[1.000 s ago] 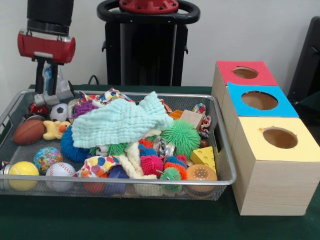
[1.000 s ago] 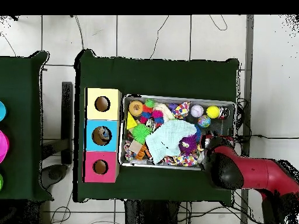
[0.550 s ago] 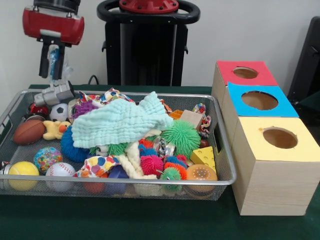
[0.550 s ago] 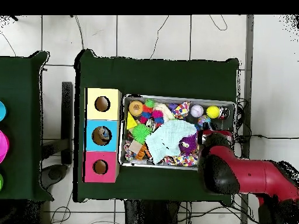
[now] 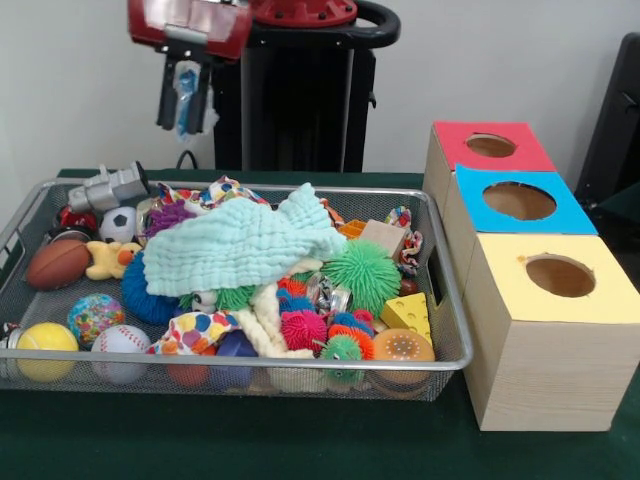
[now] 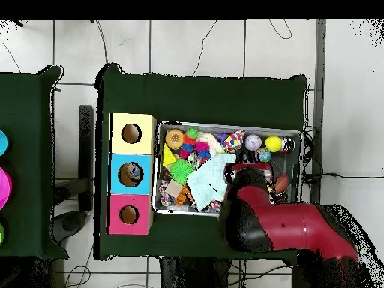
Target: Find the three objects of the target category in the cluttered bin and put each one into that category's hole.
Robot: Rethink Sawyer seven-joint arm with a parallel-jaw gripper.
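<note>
My gripper [image 5: 184, 122] hangs high above the far left part of the wire bin [image 5: 445, 300], well clear of the toys. It is shut on a small blue and clear crinkled plastic item [image 5: 186, 92] that sits between the two black fingers [image 5: 166, 100]. In the overhead view the red arm [image 6: 255, 214] covers part of the right side of the bin [image 6: 225, 126] and hides the gripper. To the right of the bin stand three boxes with round holes on top: red [image 5: 455, 140], blue [image 5: 575, 215] and yellow [image 5: 560, 310].
The bin holds a mint cloth [image 5: 240, 245], a green spiky ball [image 5: 362, 272], a football [image 5: 57, 262], a yellow ball [image 5: 45, 345], a baseball [image 5: 120, 345], a cheese wedge [image 5: 408, 312] and a grey toy [image 5: 108, 187] at its far left rim.
The gripper has risen from the bin's far left corner and travelled right in the front view, carrying the blue plastic item. The grey toy stayed at the rim.
</note>
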